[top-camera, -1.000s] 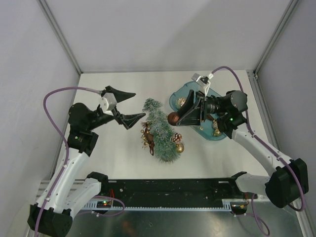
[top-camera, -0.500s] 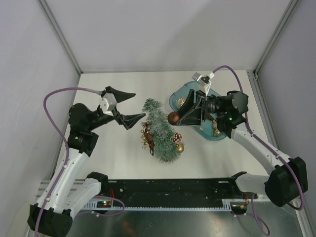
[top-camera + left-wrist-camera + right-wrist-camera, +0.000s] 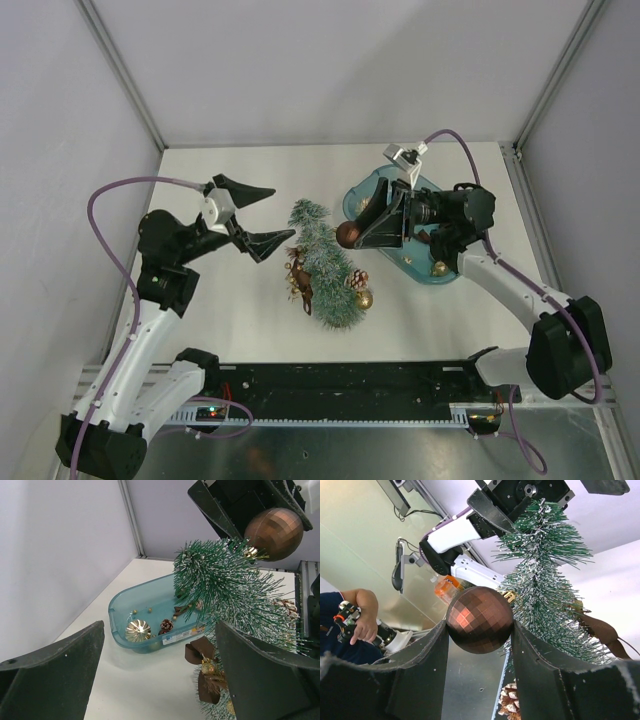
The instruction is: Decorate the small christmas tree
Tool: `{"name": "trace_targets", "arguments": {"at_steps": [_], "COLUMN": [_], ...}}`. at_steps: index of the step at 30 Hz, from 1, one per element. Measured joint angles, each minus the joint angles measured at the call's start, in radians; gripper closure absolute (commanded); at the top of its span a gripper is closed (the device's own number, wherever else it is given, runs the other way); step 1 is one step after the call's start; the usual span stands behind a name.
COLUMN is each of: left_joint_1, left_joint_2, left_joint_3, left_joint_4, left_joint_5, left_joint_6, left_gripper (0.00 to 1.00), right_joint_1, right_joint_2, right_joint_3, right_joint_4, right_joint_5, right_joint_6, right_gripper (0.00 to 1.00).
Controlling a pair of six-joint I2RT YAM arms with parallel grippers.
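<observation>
1. The tree [image 3: 325,265] stood on the table [image 3: 230,330] between the two arms, its base toward the near edge.
2. Just right of its upper part, the right jaws [image 3: 352,235] pinched a brown ball [image 3: 346,234], whose gold cap reached the bristle tips. Over the last second the ball had crept slightly toward the far side, closer to the treetop. Judged from this, the hanging step was under way and the ball was not yet hung.
3. The left jaws [image 3: 281,213] hung spread wide and empty to the left of the treetop, unmoved in that second.
4. Counted: one tree, already carrying three ornaments, namely a brown bow [image 3: 299,280], a pinecone [image 3: 357,279] and a gold ball [image 3: 364,299]. One brown ball sat in the right jaws.
5. Farthest, the teal tray [image 3: 355,197] lay right of the tree, partly under the right arm. It showed two gold balls [image 3: 138,630], one pinecone [image 3: 166,625] and some beads too small to count.
</observation>
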Motion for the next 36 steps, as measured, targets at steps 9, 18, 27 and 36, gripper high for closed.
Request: {"name": "trace_targets", "arguments": {"at_steps": [9,18,27,36], "left_joint_1": [0.000,0.000,0.000,0.000], "left_joint_2": [0.000,0.000,0.000,-0.006], "left_joint_3": [-0.008,-0.010,-0.010,-0.024], "left_joint_4": [0.009,0.016,0.023,0.024], "left_joint_5": [0.002,0.014,0.018,0.018], "left_joint_6": [-0.009,-0.018,-0.025,-0.025], "left_gripper": [0.04,0.04,0.04,0.04], "right_joint_1": [-0.029,-0.050,-0.052,-0.089], "right_joint_2": [0.043,0.132,0.142,0.144], "right_joint_3": [0.000,0.000,-0.002,-0.045], "right_joint_4": [0.126,0.200,0.216,0.224], "right_joint_5": [0.000,0.009,0.009,0.013], "right_joint_6": [0.090,0.251,0.288,0.298], "right_gripper": [0.71,0.71,0.69,0.53]}}
